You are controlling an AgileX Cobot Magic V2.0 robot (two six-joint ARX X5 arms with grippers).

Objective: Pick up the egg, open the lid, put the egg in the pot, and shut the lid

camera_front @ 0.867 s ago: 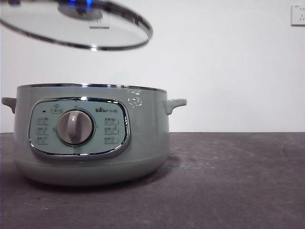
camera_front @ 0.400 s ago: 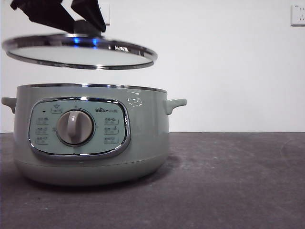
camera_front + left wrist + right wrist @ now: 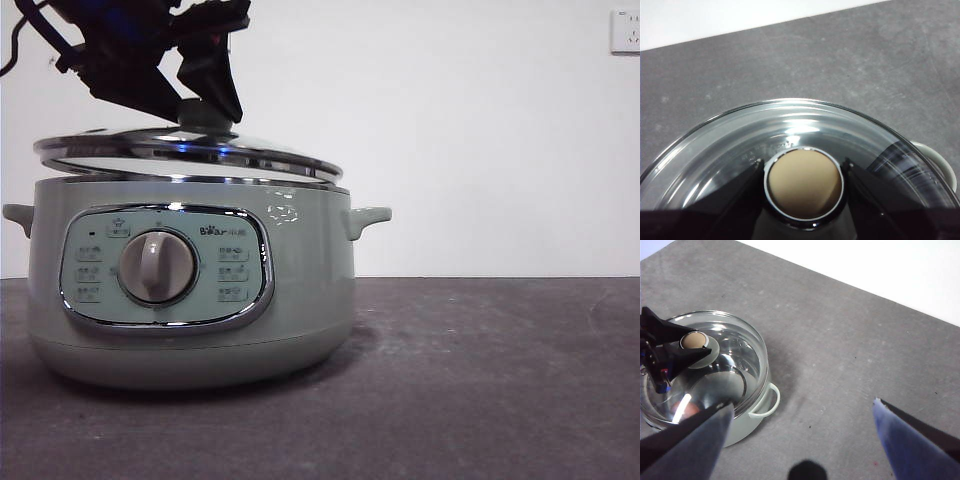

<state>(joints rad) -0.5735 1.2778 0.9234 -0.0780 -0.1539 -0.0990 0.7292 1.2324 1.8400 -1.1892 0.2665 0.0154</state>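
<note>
The sage-green pot (image 3: 300,290) stands at the left of the table. My left gripper (image 3: 200,105) is shut on the knob (image 3: 804,182) of the glass lid (image 3: 190,150). It holds the lid right at the pot's chrome rim, tilted slightly down to the right. The right wrist view shows the lid (image 3: 735,355) over the pot (image 3: 747,427), with the left gripper (image 3: 692,342) on the knob. The egg shows only as a dim reddish-brown patch (image 3: 687,412) through the glass. My right gripper (image 3: 800,415) is open and empty, high above the table to the pot's right.
The dark grey table (image 3: 480,380) stretches to the right of the pot. A white wall stands behind, with a socket (image 3: 625,30) at the top right. The pot's side handle (image 3: 368,218) sticks out to the right.
The lid has come down from high above the pot, levelling out, to the pot's rim. The left gripper has dropped into the front view with it.
</note>
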